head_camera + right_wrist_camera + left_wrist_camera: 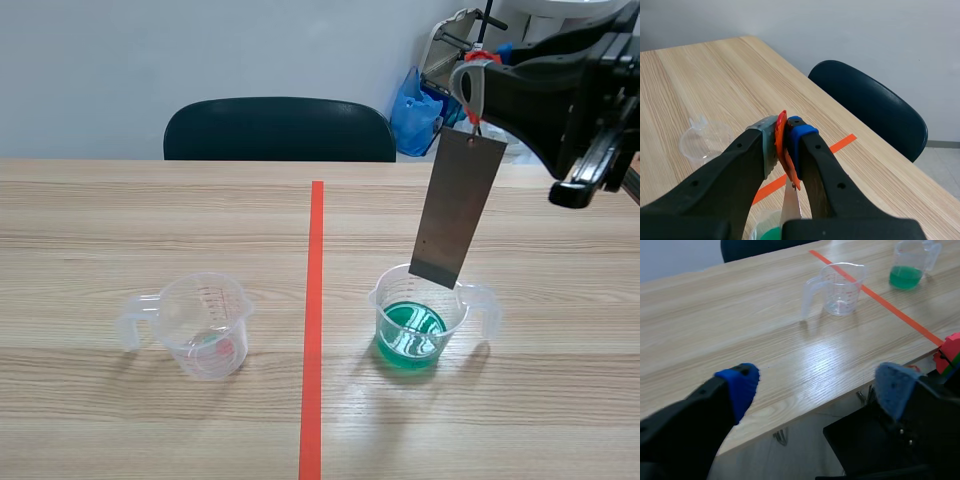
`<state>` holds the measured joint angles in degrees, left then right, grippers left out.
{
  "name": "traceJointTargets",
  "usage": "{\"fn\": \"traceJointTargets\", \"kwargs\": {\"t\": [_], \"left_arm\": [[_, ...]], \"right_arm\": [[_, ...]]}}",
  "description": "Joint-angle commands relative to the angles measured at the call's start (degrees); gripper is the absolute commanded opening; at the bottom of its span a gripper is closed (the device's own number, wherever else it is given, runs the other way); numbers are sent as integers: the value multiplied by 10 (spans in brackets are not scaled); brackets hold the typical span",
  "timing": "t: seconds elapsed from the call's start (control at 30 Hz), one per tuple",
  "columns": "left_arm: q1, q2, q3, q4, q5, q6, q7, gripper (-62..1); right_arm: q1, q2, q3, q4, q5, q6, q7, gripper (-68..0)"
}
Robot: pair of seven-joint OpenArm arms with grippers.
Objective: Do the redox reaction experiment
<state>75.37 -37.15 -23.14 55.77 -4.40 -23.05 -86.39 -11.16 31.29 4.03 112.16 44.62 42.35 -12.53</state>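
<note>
I worked in what looked like a plain office room set up as a makeshift lab. A pale wood-grain tabletop (150, 220) stood before a bare grey-white wall (200, 50). A dark chair (280, 130) was at the tabletop's far edge and a blue plastic bag (415, 115) beyond its far right corner. On the tabletop stood a clear measuring cup (205, 325) and a cup of green liquid (420, 320). Over the tabletop, my right tool (782, 132) pinched a hanging metal plate (458, 205).

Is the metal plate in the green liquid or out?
Out. The metal plate hangs from the right gripper, its lower edge at the beaker rim, above the green liquid.
</note>
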Motion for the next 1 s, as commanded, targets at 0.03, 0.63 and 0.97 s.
{"fn": "traceJointTargets", "kwargs": {"t": [0.03, 0.63, 0.97], "left_arm": [[1, 15, -3, 4, -5, -2, -26, 14], [1, 37, -3, 4, -9, -2, -26, 14], [1, 37, -3, 4, -9, -2, -26, 14]], "right_arm": [[7, 7, 5, 8, 8, 4, 8, -669], [7, 7, 5, 8, 8, 4, 8, -669], [7, 7, 5, 8, 8, 4, 8, -669]]}}
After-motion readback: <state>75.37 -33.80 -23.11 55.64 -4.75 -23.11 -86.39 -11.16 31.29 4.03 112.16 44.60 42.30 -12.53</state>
